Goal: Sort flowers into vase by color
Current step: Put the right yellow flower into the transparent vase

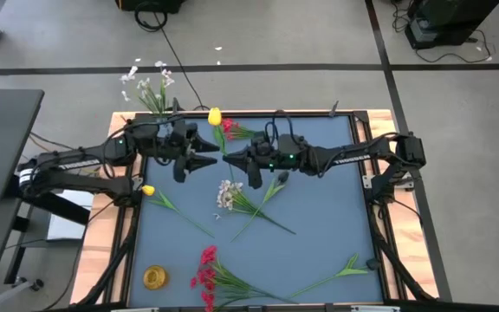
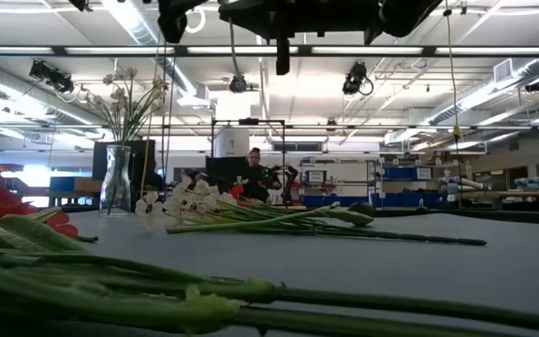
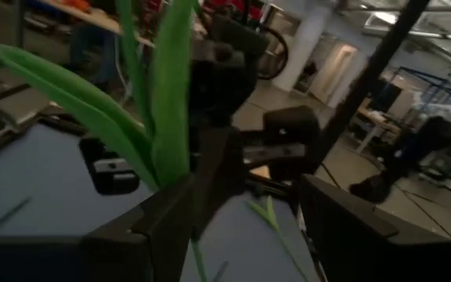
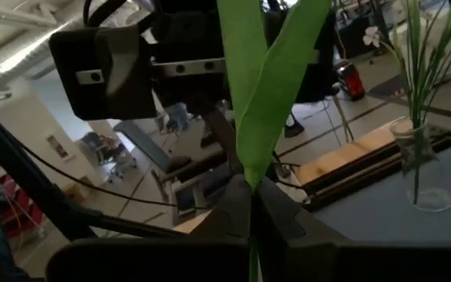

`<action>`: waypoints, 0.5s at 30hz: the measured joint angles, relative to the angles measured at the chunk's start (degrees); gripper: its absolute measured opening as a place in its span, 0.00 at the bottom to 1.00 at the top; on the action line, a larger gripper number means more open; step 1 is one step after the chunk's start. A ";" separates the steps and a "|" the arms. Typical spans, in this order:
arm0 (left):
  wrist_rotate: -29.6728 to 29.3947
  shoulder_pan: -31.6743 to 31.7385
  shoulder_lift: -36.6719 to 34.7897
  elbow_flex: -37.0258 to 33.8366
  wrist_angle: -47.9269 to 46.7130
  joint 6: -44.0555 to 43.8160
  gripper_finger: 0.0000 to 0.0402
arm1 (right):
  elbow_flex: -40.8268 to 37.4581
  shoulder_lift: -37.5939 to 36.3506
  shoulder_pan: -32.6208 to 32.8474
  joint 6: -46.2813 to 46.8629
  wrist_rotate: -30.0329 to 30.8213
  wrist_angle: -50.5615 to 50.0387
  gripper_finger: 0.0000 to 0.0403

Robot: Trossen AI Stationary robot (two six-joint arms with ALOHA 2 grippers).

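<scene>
Both hands meet mid-air over the counter [image 1: 336, 217] at one yellow-bud stem

I see my right hand [image 1: 229, 158] clamped on the yellow tulip [image 1: 215, 115] stem — left hand [image 1: 213, 154] part-open just short of it, near the vase [image 1: 165, 108]

Both hands [image 1: 219, 159] meet at yellow flower [image 1: 215, 116] (mid-table).

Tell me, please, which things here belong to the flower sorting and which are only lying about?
Job:
- vase with white flowers
- yellow tulip, its stem in the right gripper, jaws shut; left gripper open, facing it
- red flower
- white spray
- yellow bud
- red cluster
- green sprig

Lying about:
- yellow ring on the table
- cables on the floor
</scene>
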 joint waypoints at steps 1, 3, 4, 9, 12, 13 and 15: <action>-0.80 0.01 0.54 0.00 0.08 -0.04 0.58 | 0.00 0.00 -0.02 -0.48 -0.10 0.02 0.02; -2.04 0.00 1.24 0.00 0.36 -0.94 0.58 | 0.00 0.00 -0.06 -1.45 -0.11 -0.18 0.02; -2.29 0.00 1.58 0.00 0.70 -1.42 0.58 | 0.00 0.00 -0.06 -1.73 -0.18 -0.18 0.02; -2.51 -0.02 3.04 0.09 2.18 -2.05 0.58 | 0.00 0.02 0.05 -5.07 -1.01 -0.21 0.02; -2.60 0.04 3.12 0.09 2.97 -3.05 0.58 | 0.00 0.02 0.05 -5.79 -0.04 0.16 0.02; -2.75 0.04 3.02 0.09 3.17 -3.52 0.58 | 0.00 0.01 0.05 -5.97 0.77 0.30 0.02; -2.96 0.09 2.43 0.09 3.13 -4.77 0.58 | 0.00 0.02 0.08 -6.50 2.66 0.90 0.02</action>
